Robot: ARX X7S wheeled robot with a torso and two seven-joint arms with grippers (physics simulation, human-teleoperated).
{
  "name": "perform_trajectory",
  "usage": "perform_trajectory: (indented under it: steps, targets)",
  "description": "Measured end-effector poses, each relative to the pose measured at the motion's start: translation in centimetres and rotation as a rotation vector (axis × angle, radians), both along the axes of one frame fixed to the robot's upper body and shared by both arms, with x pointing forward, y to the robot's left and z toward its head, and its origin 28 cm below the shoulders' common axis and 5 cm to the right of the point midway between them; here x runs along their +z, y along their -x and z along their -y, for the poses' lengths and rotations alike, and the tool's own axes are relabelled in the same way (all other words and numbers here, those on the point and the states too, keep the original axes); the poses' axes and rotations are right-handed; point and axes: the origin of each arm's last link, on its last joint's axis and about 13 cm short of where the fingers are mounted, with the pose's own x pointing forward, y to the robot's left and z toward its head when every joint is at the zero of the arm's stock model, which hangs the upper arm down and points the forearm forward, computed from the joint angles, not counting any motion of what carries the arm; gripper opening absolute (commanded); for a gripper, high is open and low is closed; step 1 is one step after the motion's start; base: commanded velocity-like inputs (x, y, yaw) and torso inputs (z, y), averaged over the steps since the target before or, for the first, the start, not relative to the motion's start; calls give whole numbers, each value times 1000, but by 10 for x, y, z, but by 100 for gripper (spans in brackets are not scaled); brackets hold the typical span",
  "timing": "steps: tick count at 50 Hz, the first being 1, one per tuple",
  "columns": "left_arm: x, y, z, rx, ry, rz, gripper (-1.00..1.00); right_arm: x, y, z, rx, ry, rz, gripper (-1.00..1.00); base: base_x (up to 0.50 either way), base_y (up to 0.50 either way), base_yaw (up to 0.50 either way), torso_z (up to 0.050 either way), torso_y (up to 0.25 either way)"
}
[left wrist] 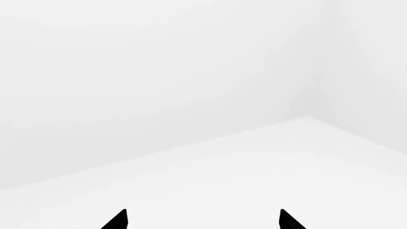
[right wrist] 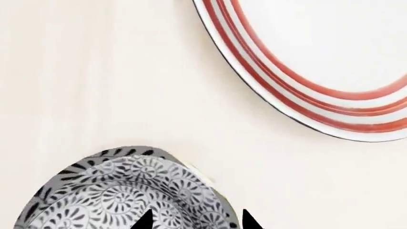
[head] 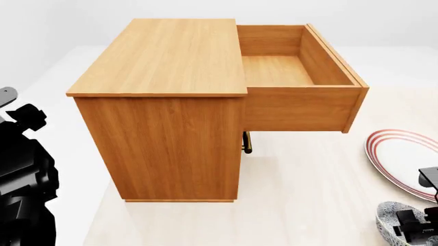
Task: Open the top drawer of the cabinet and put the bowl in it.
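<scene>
1. Your cabinet (head: pixel 167 110) stands on the pale table (head: pixel 301 195), seen from above and from one side in the head view.
2. The top drawer (head: pixel 301 107) is pulled well out of the cabinet to the right in the head view; its wooden floor and inner walls show.
3. Below that drawer, part of a brass handle (head: pixel 247 142) on a lower drawer front peeks out.
4. The bowl (right wrist: pixel 127 195) sits on the table at the lower right corner of the head view, well apart from the cabinet and outside the drawer.
5. A red-ringed plate (right wrist: pixel 318 62) lies on the table near the bowl, not touching it.
6. Your right claw (right wrist: pixel 194 222) is at the bowl's rim: one dark fingertip shows over the patterned inside, the other just outside the wall. You cannot tell from these views whether it is clenched on the rim.
7. Your left claw (left wrist: pixel 203 220) is released, its two tips wide apart over bare white surface, with the arm at the far left of the head view.
</scene>
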Motion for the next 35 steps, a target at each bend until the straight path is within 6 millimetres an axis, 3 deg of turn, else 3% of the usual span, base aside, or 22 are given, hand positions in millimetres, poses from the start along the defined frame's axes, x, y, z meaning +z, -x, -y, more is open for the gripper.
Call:
perform_trajectory:
  steps: [35]
  targets:
    - [-2,0,2,3,4,-4,100,14,8,0,21,2,72,-100,1,0,1,-1,0]
